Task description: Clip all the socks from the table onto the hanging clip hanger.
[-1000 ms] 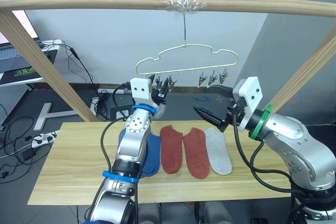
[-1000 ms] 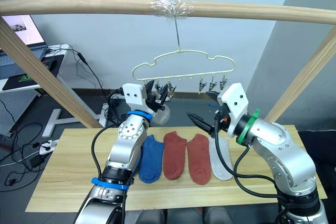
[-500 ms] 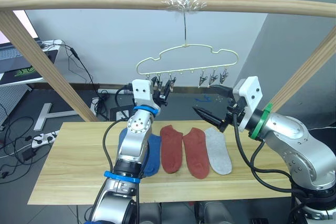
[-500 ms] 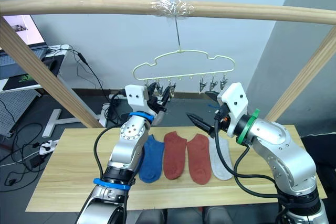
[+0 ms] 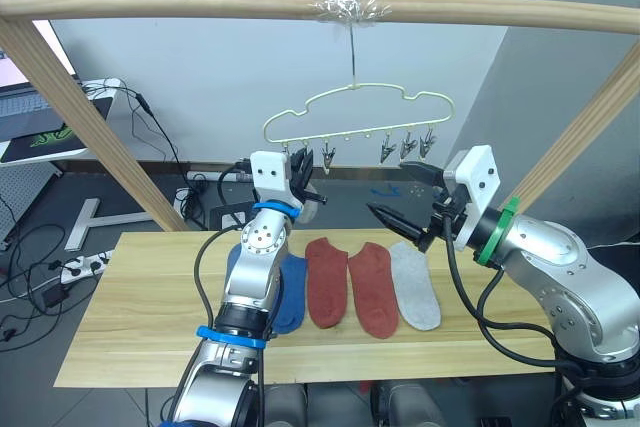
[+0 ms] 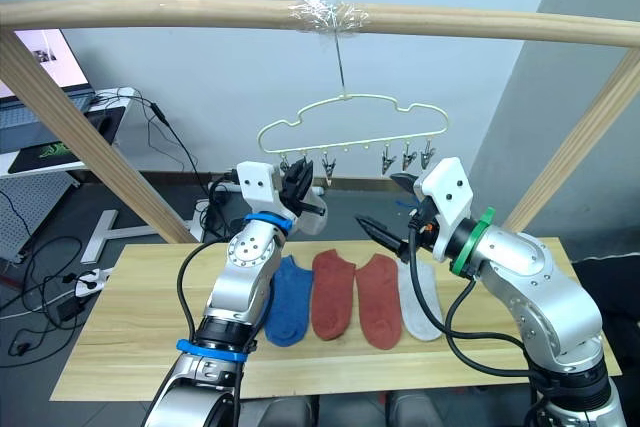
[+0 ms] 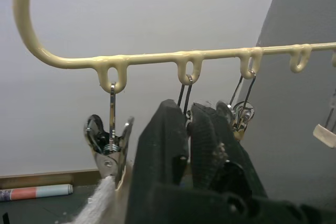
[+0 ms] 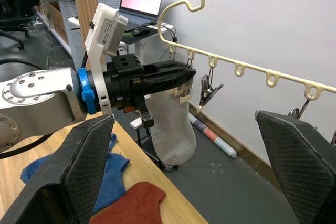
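Grey sock point(image 8: 170, 121) clamped in end clip point(image 7: 108, 148) on hanger point(image 6: 350, 137), left gripper at next clip; we risk dropping it if unclipped. Right gripper point(image 5: 400, 202) fingers apart, idle.

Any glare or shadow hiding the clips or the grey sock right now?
Left wrist view: the end clip glints but stands clear against the pale wall; the left end effector covers the next clip. Right wrist view: the grey sock is evenly lit, no hard shadow.
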You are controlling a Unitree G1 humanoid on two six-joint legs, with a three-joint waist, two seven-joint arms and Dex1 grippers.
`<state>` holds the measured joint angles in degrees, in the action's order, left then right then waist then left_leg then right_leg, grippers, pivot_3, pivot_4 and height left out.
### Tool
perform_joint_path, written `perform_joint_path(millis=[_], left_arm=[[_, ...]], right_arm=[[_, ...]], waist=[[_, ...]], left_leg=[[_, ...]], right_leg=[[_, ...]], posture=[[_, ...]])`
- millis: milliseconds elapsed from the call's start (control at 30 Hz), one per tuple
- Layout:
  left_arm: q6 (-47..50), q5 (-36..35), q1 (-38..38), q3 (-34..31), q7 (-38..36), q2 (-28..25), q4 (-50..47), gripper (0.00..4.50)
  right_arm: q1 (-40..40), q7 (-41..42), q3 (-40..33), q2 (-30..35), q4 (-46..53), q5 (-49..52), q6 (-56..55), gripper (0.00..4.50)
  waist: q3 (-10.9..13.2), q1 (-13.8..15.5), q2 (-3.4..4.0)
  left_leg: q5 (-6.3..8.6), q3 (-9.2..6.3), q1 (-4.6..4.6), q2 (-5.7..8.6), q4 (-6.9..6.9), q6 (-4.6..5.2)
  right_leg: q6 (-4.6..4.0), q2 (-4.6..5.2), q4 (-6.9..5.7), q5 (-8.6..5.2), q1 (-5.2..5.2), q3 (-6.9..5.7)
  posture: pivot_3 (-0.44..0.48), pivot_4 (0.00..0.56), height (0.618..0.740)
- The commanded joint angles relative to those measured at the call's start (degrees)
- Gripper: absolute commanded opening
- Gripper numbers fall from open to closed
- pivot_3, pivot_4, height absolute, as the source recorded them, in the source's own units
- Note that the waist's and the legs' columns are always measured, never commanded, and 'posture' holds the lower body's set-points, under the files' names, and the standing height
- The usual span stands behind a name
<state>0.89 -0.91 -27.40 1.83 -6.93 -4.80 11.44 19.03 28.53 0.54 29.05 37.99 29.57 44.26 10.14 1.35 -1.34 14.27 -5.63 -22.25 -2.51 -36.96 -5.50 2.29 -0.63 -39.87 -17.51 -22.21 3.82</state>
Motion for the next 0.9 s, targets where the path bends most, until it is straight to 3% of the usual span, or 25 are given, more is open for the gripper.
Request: perform_joint_path(millis=[33, 167, 300, 467, 900], left_arm=[[-1.1, 0.2, -1.5, -0.3, 0.0, 0.0, -0.4, 0.02], [0.4, -1.8, -1.9, -0.8, -2.2, -0.4, -0.6, 0.02], [3.5, -4.5, -2.1, -1.3, -5.8, -1.5, -0.8, 0.02], [6.0, -6.3, -1.6, -2.1, -9.0, -3.8, -1.1, 0.02], [7.9, -6.1, 0.0, -2.2, -9.8, -3.8, -3.4, 0.02]], right_arm=[[0.5, -0.3, -0.8, 0.2, 1.6, 0.5, -0.7, 4.5], [-0.9, -3.0, 2.1, -1.1, 1.1, -1.8, 0.2, 4.5], [-8.2, -8.8, 6.7, -3.4, -2.8, -7.6, 0.5, 4.5], [-15.3, -13.4, 10.5, -6.2, -16.4, -15.8, -4.4, 4.5], [-8.4, -13.7, 6.5, -13.8, -51.6, -21.9, -20.3, 4.5]], waist=[[0.0, 0.0, 0.0], [0.0, 0.0, 0.0], [0.0, 0.1, -0.03], [0.0, 0.0, -0.02], [0.0, -1.4, -0.01]], left_leg=[[0.0, -0.01, 0.01, 0.0, 0.0, 0.0], [-0.01, -0.01, 0.02, 0.0, 0.01, 0.01], [-0.01, -0.04, 0.01, -0.01, 0.03, 0.01], [-0.01, 0.03, 0.07, -0.01, 0.02, 0.01], [-0.08, 0.16, 0.33, -0.05, 0.05, 0.12]], right_leg=[[0.0, 0.0, -0.02, 0.0, 0.0, 0.0], [0.0, -0.02, -0.02, 0.0, 0.0, 0.0], [0.0, -0.02, -0.02, 0.0, -0.01, -0.02], [0.0, -0.01, -0.01, 0.0, 0.01, 0.06], [-0.08, -0.08, -0.05, 0.05, 0.14, 0.22]], posture=[[0.079, 0.137, 0.74], [0.078, 0.137, 0.74], [0.085, 0.137, 0.74], [0.093, 0.139, 0.74], [0.1, 0.14, 0.74]])
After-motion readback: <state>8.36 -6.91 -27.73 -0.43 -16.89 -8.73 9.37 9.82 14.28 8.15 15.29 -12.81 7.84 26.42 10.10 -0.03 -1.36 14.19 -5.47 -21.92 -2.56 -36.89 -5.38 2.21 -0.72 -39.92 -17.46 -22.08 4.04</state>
